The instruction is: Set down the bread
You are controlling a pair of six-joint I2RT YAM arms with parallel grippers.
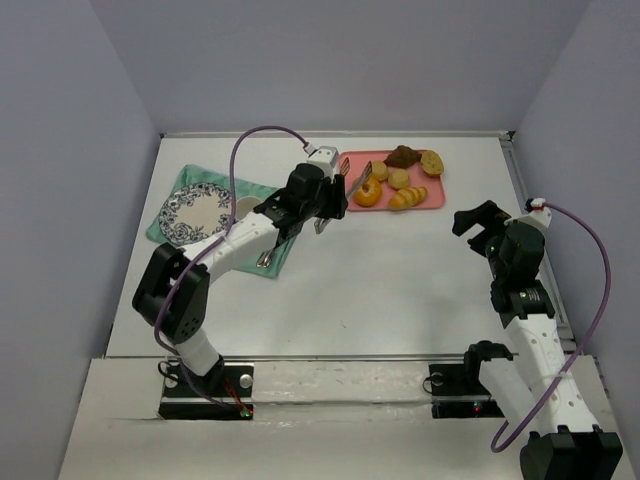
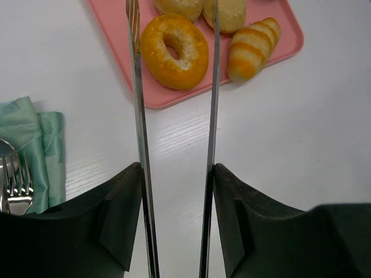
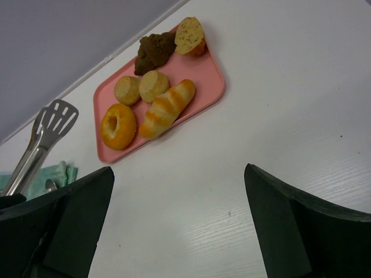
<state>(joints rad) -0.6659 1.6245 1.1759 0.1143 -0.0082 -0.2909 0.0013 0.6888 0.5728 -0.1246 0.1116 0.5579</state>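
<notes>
At the far middle of the counter (image 1: 400, 270), a pink tray (image 3: 210, 78) with six pieces of bread (image 1: 399, 180). Nearest the tray's left end, an orange-yellow ring (image 2: 194, 58) with a paler inner rim. Just right of it, a long roll (image 2: 250, 49) banded orange and cream, lying aslant. Behind those, two small round golden buns (image 3: 153, 86) set side by side. At the tray's far edge, a dark brown lumpy piece (image 3: 153, 51) and, to its right, a cut piece (image 3: 188, 36) showing a pale speckled crumb. All six on the tray, none lifted.

Grips a pair of metal tongs (image 2: 139, 116) with the left end effector (image 2: 177, 174), fingers pressed against the outsides of the two arms, arms apart, counter visible between them. Points the tongs toward the tray's left end. From the left wrist, flanks the ring with the two arms, tips beyond the frame. Cannot tell whether the tips touch the ring or hang above it.

Holds nothing in the right end effector (image 3: 178, 174): fingers spread wide, above bare counter to the right of the tray and nearer than it.

To the left of the tray, a green napkin (image 1: 225, 187) carrying a blue-patterned plate (image 1: 170, 215), with a fork (image 2: 17, 185) at the napkin's near right corner.
</notes>
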